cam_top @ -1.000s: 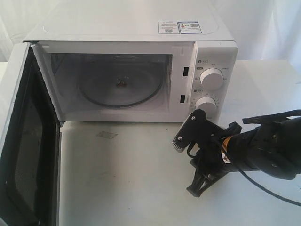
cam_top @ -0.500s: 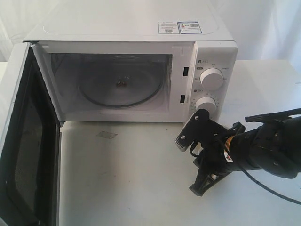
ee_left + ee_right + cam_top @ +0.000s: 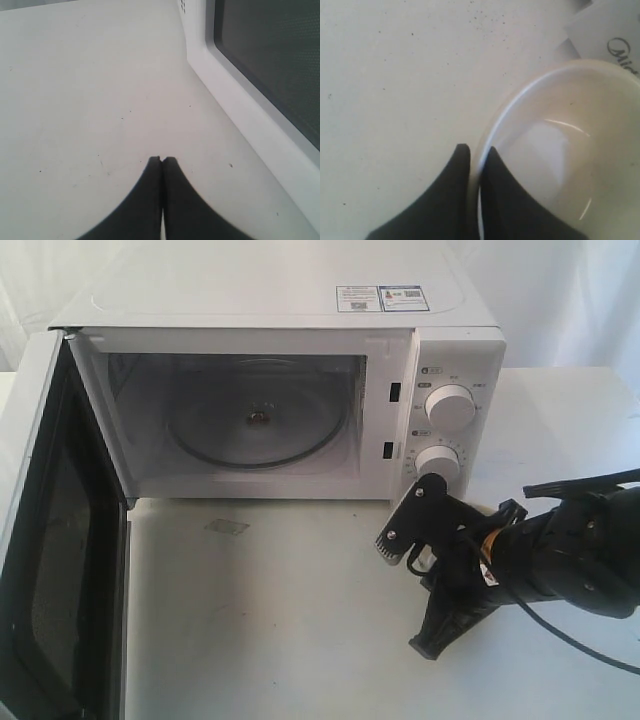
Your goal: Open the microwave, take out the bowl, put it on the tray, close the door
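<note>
Near left: door [image 3: 45, 540] stands wide open, hinged on the L, free edge twd the near side. L hand [image 3: 161, 160] is high over the desk [image 3: 280, 620] just beside the door, tips pressed together, nothing in it. It's the closer arm for shutting the door. Near right: R hand [image 3: 476, 148] is pinched on the bowl [image 3: 560, 150] rim, one finger inside, one outside. Bowl is out of the oven, in front of the knob panel [image 3: 450, 410]; resting or lifted, can't tell. Tray not in view, direction unknown. Far: microwave [image 3: 300, 300] holds only its glass turntable [image 3: 250, 425].
</note>
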Available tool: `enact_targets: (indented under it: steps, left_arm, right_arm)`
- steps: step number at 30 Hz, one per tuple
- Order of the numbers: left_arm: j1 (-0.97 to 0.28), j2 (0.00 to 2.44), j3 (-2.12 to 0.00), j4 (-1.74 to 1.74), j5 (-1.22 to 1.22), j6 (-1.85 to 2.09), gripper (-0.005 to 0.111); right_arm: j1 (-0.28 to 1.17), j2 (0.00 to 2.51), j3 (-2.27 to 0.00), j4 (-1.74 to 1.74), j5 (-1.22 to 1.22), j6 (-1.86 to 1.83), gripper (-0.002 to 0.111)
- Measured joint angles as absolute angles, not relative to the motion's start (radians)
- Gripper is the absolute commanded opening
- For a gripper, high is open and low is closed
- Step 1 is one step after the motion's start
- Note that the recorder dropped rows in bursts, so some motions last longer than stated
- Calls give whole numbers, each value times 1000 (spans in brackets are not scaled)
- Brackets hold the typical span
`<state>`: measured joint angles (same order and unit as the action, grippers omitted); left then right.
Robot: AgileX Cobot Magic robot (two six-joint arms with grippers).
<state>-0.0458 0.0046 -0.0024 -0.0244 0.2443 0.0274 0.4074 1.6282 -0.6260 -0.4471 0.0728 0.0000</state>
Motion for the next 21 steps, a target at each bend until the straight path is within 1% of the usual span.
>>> enact_targets:
  steps: [10,17,21]
  left_arm:
    - [-46,5,-2,-24,244,27,0]
    - [-46,5,-2,-24,244,27,0]
    - [-46,5,-2,-24,244,27,0]
  right_arm:
    - [356,1534,-626,-448,201,0,0]
    - [305,1526,-626,-456,273,0,0]
    - [269,1526,-626,-461,271,0,0]
